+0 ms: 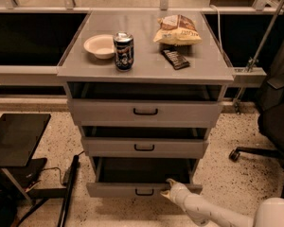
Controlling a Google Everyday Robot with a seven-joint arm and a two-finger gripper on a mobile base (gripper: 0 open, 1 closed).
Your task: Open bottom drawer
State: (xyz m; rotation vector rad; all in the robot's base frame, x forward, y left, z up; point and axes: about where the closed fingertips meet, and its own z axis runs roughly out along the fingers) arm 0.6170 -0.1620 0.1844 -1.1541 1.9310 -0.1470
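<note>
The bottom drawer [114, 189] is the lowest of three grey fronts in the cabinet [75, 70], close to the speckled floor [227, 141]; it stands pulled out, with its dark inside showing behind the front; its black handle [144, 192] sits at the centre of the front. The gripper [173, 187] is at the top edge of that front, just right of the handle and touching the front; whether it is clamped on the edge or only resting there cannot be told; its pale arm [213, 214] runs down to the lower right corner. The middle drawer [109, 147] and the top drawer [104, 111] above it each stand slightly out, with a dark gap over each front. On the cabinet top a bowl [100, 45] lies at the left, a can [123, 51] stands upright just beside it, a chip bag [177, 30] lies at the back right, and a dark bar [175, 59] lies in front of the bag. A black chair [274, 126] stands at the right; a low black table [14, 136] stands at the left.
</note>
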